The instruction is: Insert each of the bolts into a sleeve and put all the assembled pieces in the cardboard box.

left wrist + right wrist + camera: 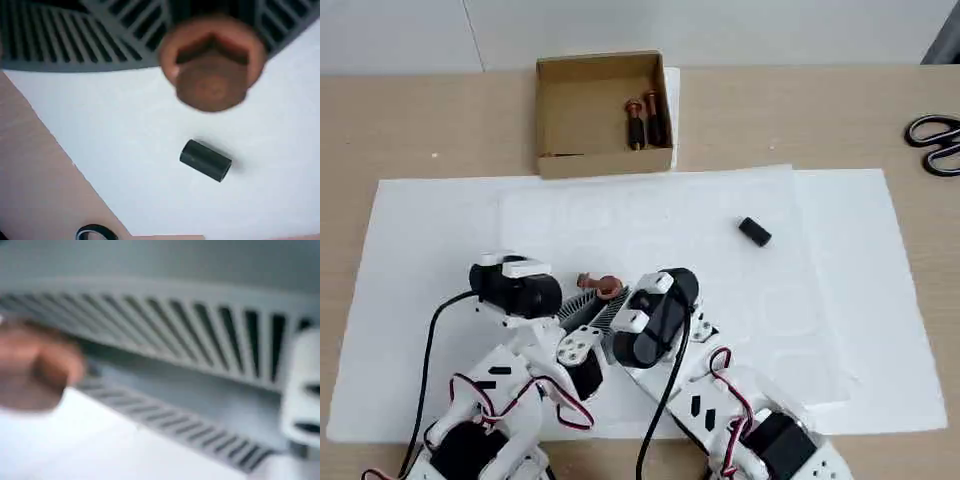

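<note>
A copper bolt (604, 286) hangs just above the white paper between the two arms, and my left gripper (596, 296) is shut on it. The left wrist view looks at its hex head (212, 65) against ribbed grey fingers (100, 30). A black sleeve (754, 231) lies on its side on the paper, to the right and farther back, also seen as the sleeve (206, 160). My right gripper (623, 308) sits close against the left one; the bolt (35, 365) is a blur beside a ribbed jaw. The cardboard box (560, 110) at the back holds two assembled pieces (646, 120).
White paper sheets (840, 300) cover the middle of the wooden table (410, 120). Black scissors (935, 143) lie at the right edge of the table. Both arms crowd the near edge with their cables.
</note>
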Tool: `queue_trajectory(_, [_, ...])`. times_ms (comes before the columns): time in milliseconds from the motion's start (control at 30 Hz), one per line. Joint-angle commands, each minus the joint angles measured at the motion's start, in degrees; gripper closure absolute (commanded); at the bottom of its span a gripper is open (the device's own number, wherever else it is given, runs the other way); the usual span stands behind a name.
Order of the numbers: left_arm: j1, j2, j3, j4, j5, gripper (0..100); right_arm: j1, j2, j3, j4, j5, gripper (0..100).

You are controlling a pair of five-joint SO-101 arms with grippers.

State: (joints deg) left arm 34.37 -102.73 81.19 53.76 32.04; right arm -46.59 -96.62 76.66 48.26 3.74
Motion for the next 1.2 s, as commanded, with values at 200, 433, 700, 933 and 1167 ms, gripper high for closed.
queue_trajectory(200, [0.2, -0.1, 1.6, 2.1, -1.8, 80, 0.0, -0.8, -3.9, -0.7, 1.8, 99.6])
queue_trajectory(433, [0.2, 0.2, -2.7, -1.5, -1.9, 81, 0.0, -0.8, -3.7, -0.2, 1.8, 99.6])
queue_trajectory(700, [0.0, 0.2, -8.0, -3.6, -1.9, 98, 0.2, -0.8, -2.1, -0.4, 1.8, 99.6])
queue_trajectory(933, [0.0, 0.2, -8.1, -5.1, -1.9, 99, 0.2, -0.8, -2.1, -0.2, 1.8, 99.6])
queue_trajectory(1167, [-1.1, 0.3, -7.2, -0.4, -1.9, 86, 0.2, -0.8, -2.1, -0.4, 1.8, 99.6])
